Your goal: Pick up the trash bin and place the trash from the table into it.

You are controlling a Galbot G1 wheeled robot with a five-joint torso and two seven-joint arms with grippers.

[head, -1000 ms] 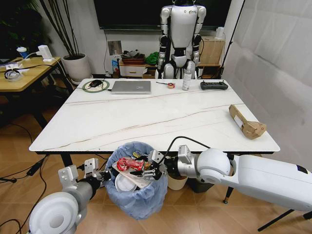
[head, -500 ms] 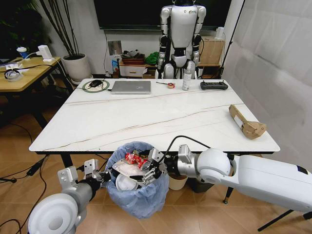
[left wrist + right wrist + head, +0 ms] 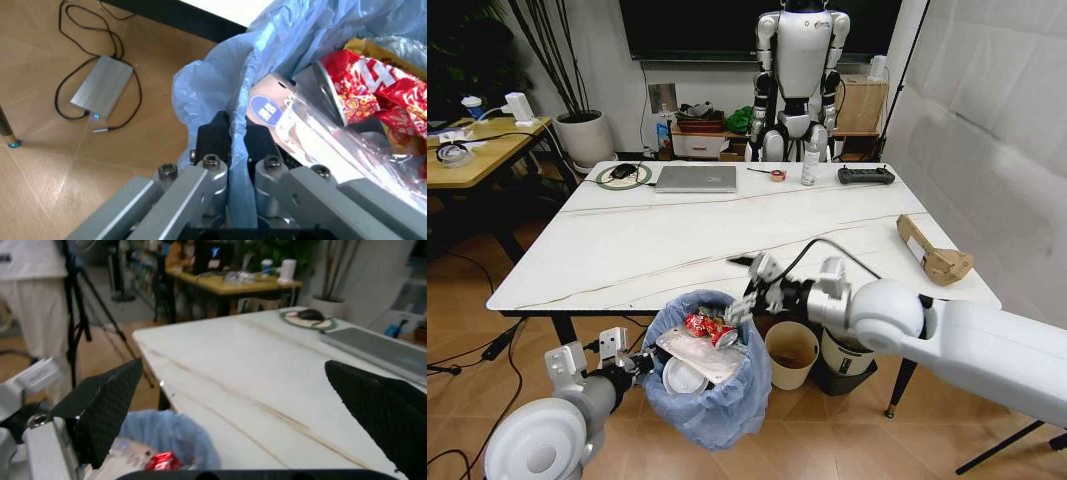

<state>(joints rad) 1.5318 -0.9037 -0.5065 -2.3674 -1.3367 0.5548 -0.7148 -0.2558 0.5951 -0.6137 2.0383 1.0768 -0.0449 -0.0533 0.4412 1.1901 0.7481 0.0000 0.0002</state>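
Note:
The trash bin (image 3: 709,385), lined with a crinkly light-blue bag, hangs just below the table's (image 3: 727,240) front edge. My left gripper (image 3: 639,362) is shut on its rim; in the left wrist view the left gripper (image 3: 237,147) pinches the bag's edge. In the trash bin (image 3: 207,85) lie a crushed red can (image 3: 707,325), a clear plastic package (image 3: 699,352) and a white lid (image 3: 682,378). The red can (image 3: 363,85) lies on the clear package (image 3: 320,140). My right gripper (image 3: 754,285) is open above the bin, at the table's edge, with nothing in it. A brown paper bag (image 3: 935,252) lies at the table's right side.
A grey laptop (image 3: 695,178), a black controller (image 3: 865,175), a bottle (image 3: 809,163) and a mouse (image 3: 624,171) line the far edge. A cream bucket (image 3: 790,352) and a white-and-grey bin (image 3: 839,358) stand under the table. A humanoid robot (image 3: 799,70) stands behind it.
My right gripper has let go of the red can into the bin, then risen out of the bin's mouth to table-edge height. The left gripper and the bin have stayed put.

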